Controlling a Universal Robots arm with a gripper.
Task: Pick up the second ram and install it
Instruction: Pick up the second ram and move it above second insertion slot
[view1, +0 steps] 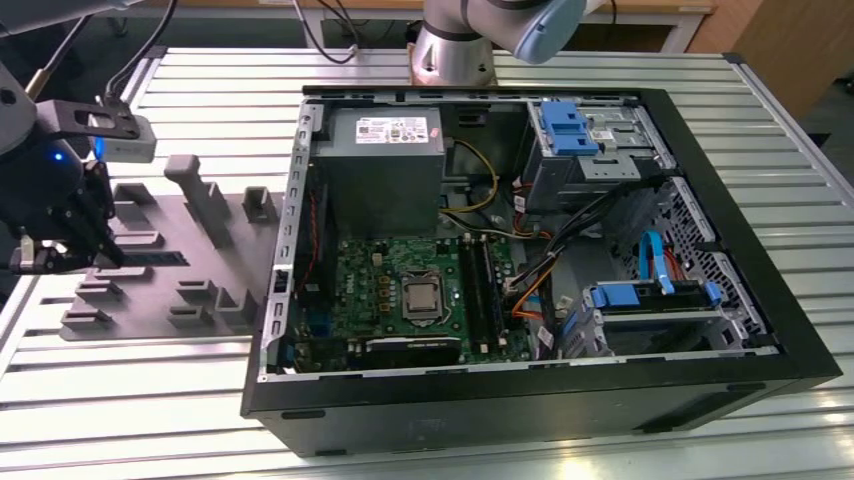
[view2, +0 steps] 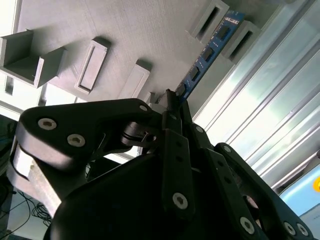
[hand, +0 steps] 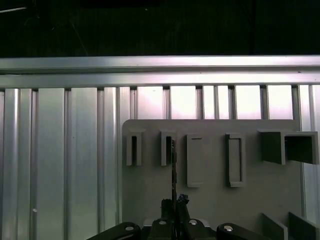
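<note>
Hand tight on blue second ram

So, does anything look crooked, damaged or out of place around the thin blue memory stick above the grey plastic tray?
Nothing stands out. The thin blue-green memory stick is held in the air above the grey plastic tray, and the black gripper is closed on its end.
</note>
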